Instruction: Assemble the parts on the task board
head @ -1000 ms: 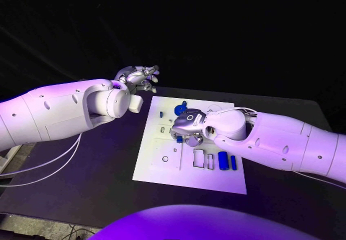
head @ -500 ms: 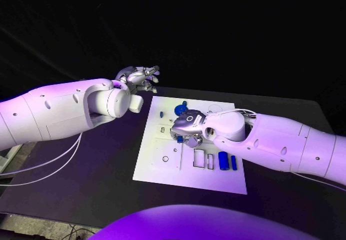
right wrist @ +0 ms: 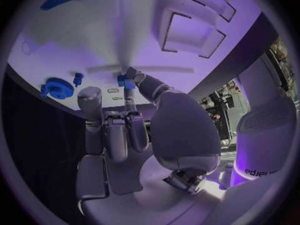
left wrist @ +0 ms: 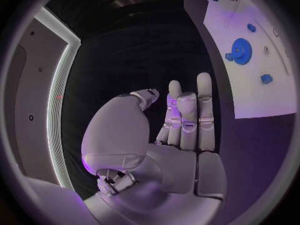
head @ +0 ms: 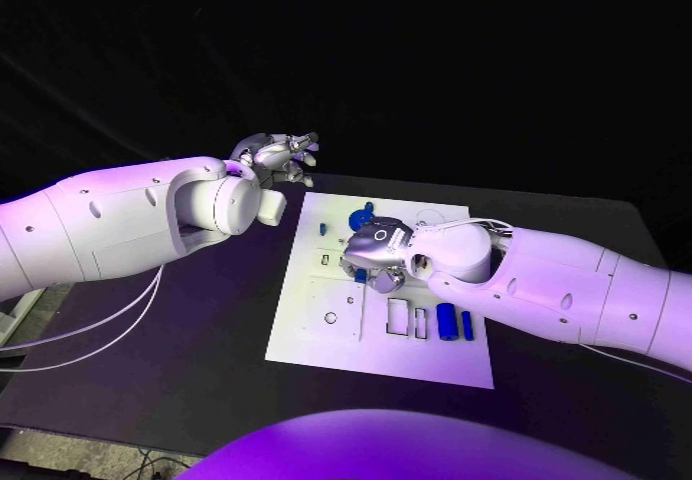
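Note:
The white task board [head: 335, 340] lies mid-table. My right hand [head: 378, 250] hovers low over its middle; in the right wrist view my thumb and a fingertip [right wrist: 129, 104] pinch a small blue part [right wrist: 122, 80] close to the board surface [right wrist: 75, 45]. A blue gear [head: 361, 213] [right wrist: 56, 87] and a small blue peg [head: 322, 228] [right wrist: 77, 77] sit on the board's far part. Two long blue parts [head: 447, 320] lie near its right edge, beside rectangular recesses [head: 397, 315] [right wrist: 187, 32]. My left hand [head: 277, 155] [left wrist: 181, 130] is raised beyond the board's far left corner, fingers partly curled, holding nothing.
The black table [head: 173, 350] spreads around the board on every side. The left wrist view shows the board [left wrist: 250, 95] from afar with the gear [left wrist: 240, 50] and a small blue piece [left wrist: 267, 78] on it.
My right hand has edged very slightly across the board with the small part between its fingertips. The left arm has stayed still.

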{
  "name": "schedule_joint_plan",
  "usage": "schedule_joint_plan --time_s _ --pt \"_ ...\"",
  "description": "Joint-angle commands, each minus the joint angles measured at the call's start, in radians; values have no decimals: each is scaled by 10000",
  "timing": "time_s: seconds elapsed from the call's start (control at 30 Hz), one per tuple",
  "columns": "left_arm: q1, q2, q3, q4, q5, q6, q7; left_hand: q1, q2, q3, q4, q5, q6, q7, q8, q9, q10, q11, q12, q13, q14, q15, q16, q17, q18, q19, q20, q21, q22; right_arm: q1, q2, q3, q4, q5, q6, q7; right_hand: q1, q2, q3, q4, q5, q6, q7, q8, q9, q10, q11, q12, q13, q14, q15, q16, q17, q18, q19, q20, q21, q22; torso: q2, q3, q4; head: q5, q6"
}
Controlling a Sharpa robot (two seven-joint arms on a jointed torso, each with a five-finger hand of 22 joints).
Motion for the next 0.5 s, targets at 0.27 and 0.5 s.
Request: schedule_joint_plan --time_s 0.27,0.5 --pt "22 3 14 -7 -122 51 -113 72 -7 -6 -71 43 -76 18 47 -12 -39 -11 -39 -17 -36 10 -70 -12 121 30 37 -43 -13 -37 -193 0 82 613 -1220 46 -575 33 -168 430 132 70 -67 -17 131 389 -13 58 1603 1044 16 58 2568 -119 130 34 52 80 -6 -9 3 8 2" --pt "21 -7 13 -12 -139 70 -155 80 -4 -4 -76 32 -79 17 49 -17 -42 -12 -41 -24 -35 10 -73 -15 121 34 37 -48 -15 -51 -340 5 -93 2907 -2028 122 -877 -17 -288 717 344 38 -108 -54 186 349 -52 22 1562 1032 -23 44 2523 -138 208 17 97 154 -7 -6 -4 26 2"
